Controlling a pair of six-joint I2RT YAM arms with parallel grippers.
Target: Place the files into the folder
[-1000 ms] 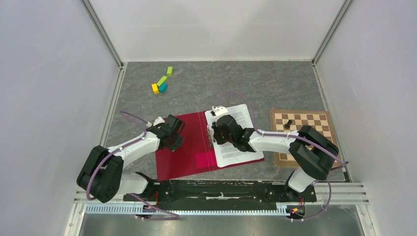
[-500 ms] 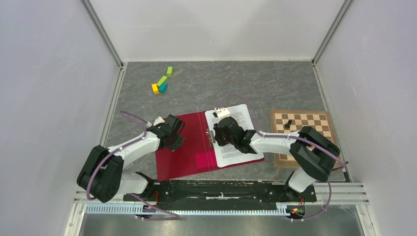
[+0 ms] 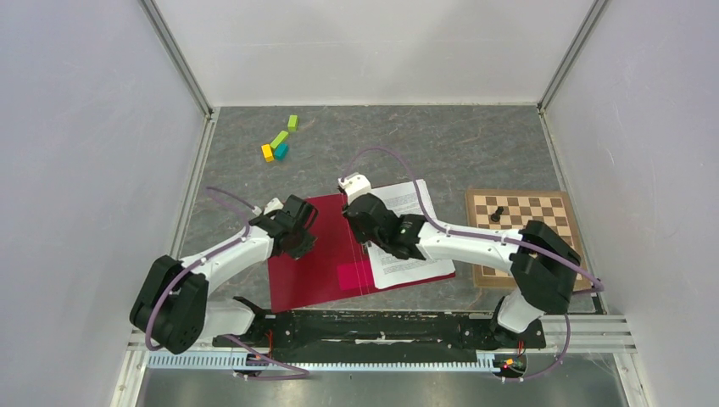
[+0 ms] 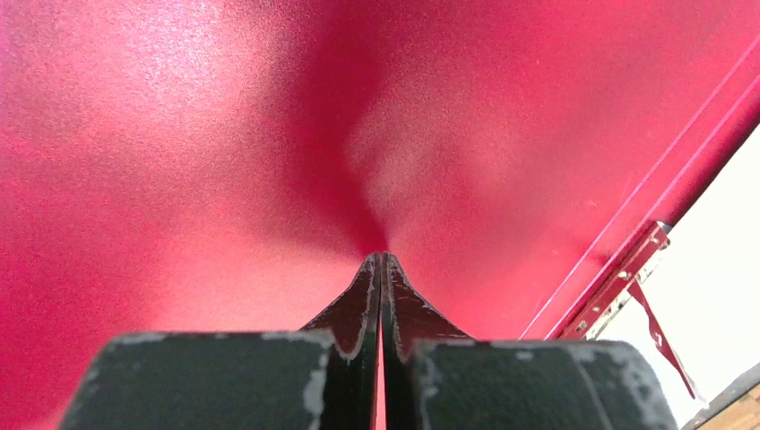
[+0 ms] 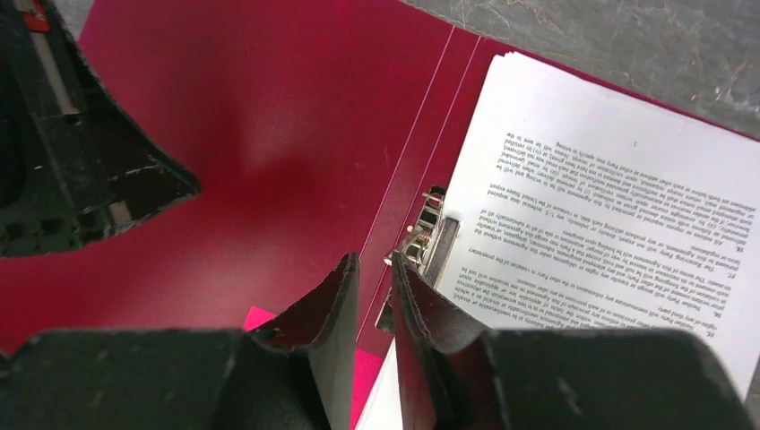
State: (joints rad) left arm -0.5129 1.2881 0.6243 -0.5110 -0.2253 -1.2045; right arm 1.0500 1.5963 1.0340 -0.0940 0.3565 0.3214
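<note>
The red folder [image 3: 314,259] lies open on the table. The files [image 3: 409,229], white sheets with black text, lie on its right half, their left edge under the metal clip [image 5: 432,240]. My left gripper [image 3: 298,237] is shut, its tips [image 4: 381,256] pressed onto the folder's left cover [image 4: 179,134]. My right gripper [image 3: 366,227] hovers over the folder's spine beside the clip, its jaws [image 5: 375,262] almost together and holding nothing. In the right wrist view the files [image 5: 618,188] lie to the right. A pink patch [image 5: 258,317] shows below on the red cover [image 5: 233,125].
A brown chessboard [image 3: 543,222] with one black piece [image 3: 498,214] lies right of the folder. Several coloured blocks [image 3: 278,144] lie at the far left of the grey table. White walls stand on three sides. The left gripper [image 5: 72,161] shows in the right wrist view.
My right gripper has moved left and a little away, from over the files' left edge to over the folder's spine. The left gripper stays pressed on the cover.
</note>
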